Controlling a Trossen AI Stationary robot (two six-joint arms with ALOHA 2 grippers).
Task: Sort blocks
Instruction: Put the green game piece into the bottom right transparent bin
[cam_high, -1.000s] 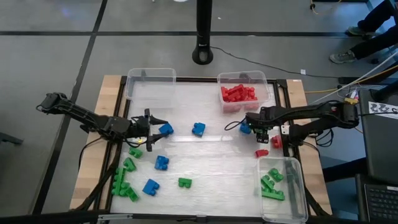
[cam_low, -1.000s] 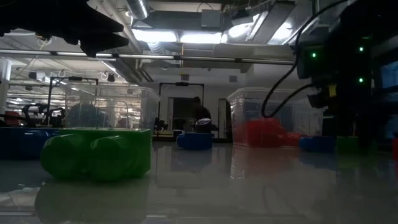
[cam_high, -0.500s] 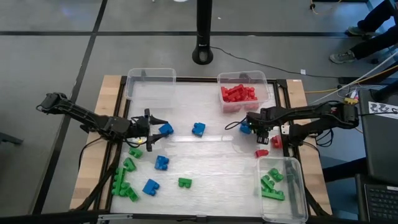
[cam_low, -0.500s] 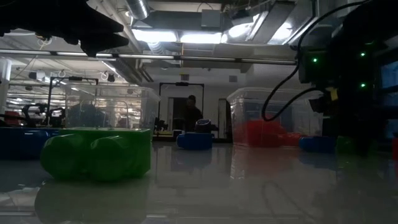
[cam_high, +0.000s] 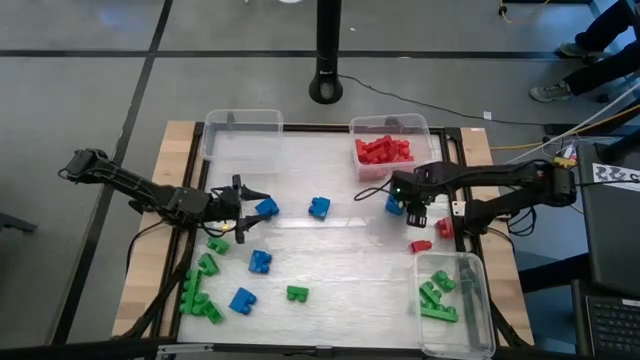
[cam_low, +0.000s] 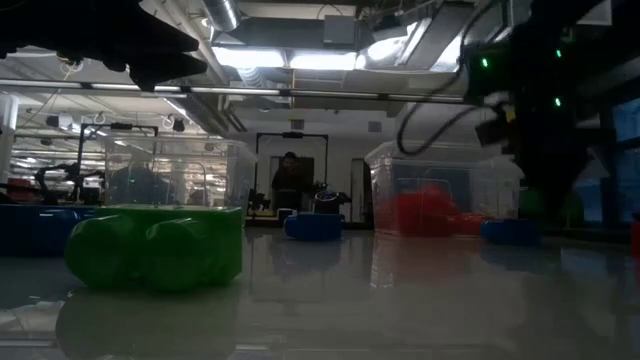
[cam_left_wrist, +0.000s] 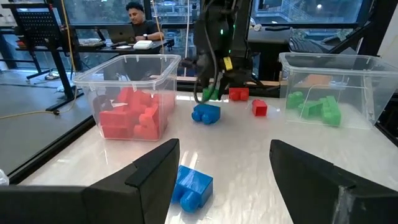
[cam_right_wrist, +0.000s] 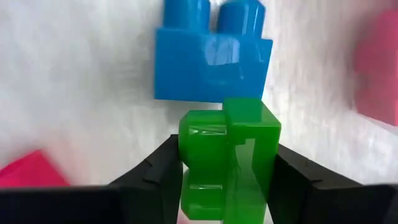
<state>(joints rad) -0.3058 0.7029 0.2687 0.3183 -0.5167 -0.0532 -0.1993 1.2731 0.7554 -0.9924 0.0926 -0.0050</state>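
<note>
A green block (cam_right_wrist: 229, 158) is clamped between the two fingers of the right gripper (cam_high: 412, 205), held clear of the table (cam_high: 330, 255) just above a blue block (cam_high: 395, 205) that lies on the right half of the table. In the left wrist view the same green block (cam_left_wrist: 210, 93) is seen hanging above that blue block (cam_left_wrist: 206, 114).

Two red blocks (cam_high: 421, 245) lie near the right edge, just near of the right gripper. A clear bin (cam_high: 428, 135) at the far right holds a heap of red blocks (cam_high: 383, 151). A second clear bin (cam_high: 475, 310) at the near right holds several green blocks (cam_high: 436, 298). A third clear bin (cam_high: 240, 125) stands at the far left.

The left gripper (cam_high: 243, 208) is located over the left half of the table with its fingers spread wide and nothing between them; a blue block (cam_high: 266, 208) lies just beside it. Another blue block (cam_high: 319, 207) lies near the table's middle. Two more blue blocks (cam_high: 259, 262) and a group of green blocks (cam_high: 203, 285) are scattered over the near left area, with a single green block (cam_high: 297, 293) further right.
</note>
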